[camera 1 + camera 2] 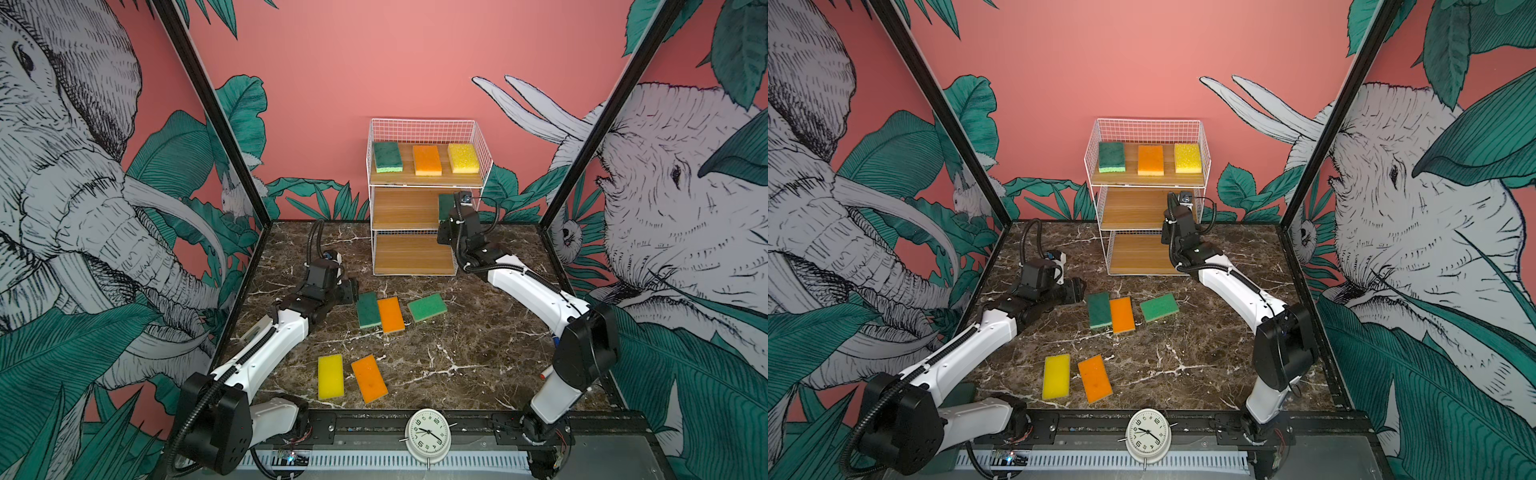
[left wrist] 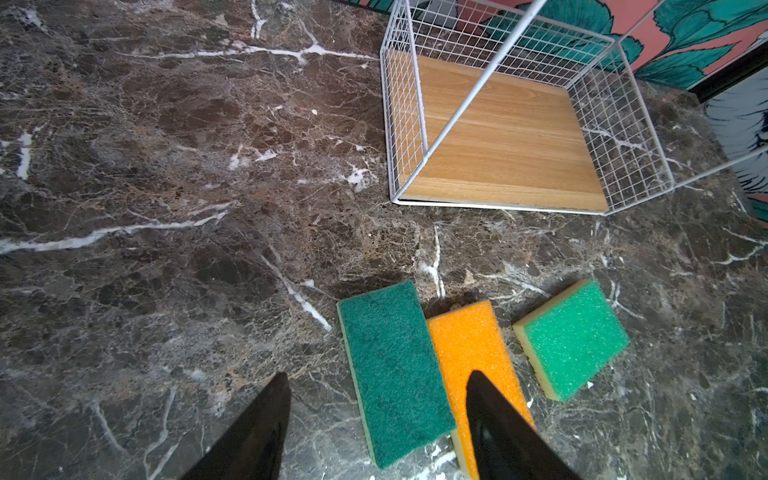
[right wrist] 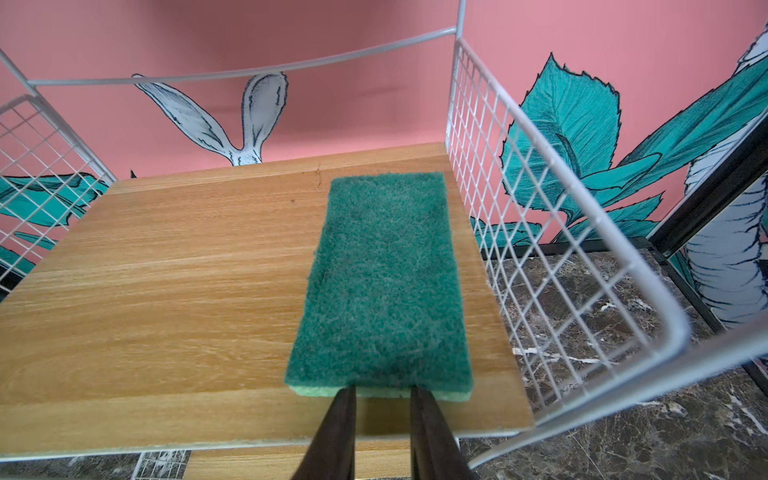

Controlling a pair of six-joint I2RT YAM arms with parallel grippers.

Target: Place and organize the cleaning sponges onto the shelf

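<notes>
The shelf (image 1: 409, 210) stands at the back of the table. Its top board holds a green sponge (image 1: 388, 157), an orange one (image 1: 427, 160) and a yellow one (image 1: 463, 158). Another green sponge (image 3: 382, 286) lies flat at the right end of the middle board. My right gripper (image 3: 384, 390) is slightly open, with its tips against that sponge's near edge. On the table lie a dark green sponge (image 2: 395, 370), an orange one (image 2: 469, 345), a lighter green one (image 2: 573, 336), a yellow one (image 1: 330, 377) and a second orange one (image 1: 369, 378). My left gripper (image 2: 378, 376) hangs open over the dark green sponge's near end.
The lowest board (image 2: 507, 137) is bare, with white wire grid on its sides. A white clock (image 1: 428, 436) sits on the front rail. A red-tipped pen (image 1: 542, 375) shows beside the right arm's base. Black frame posts (image 1: 232, 137) stand at the back corners.
</notes>
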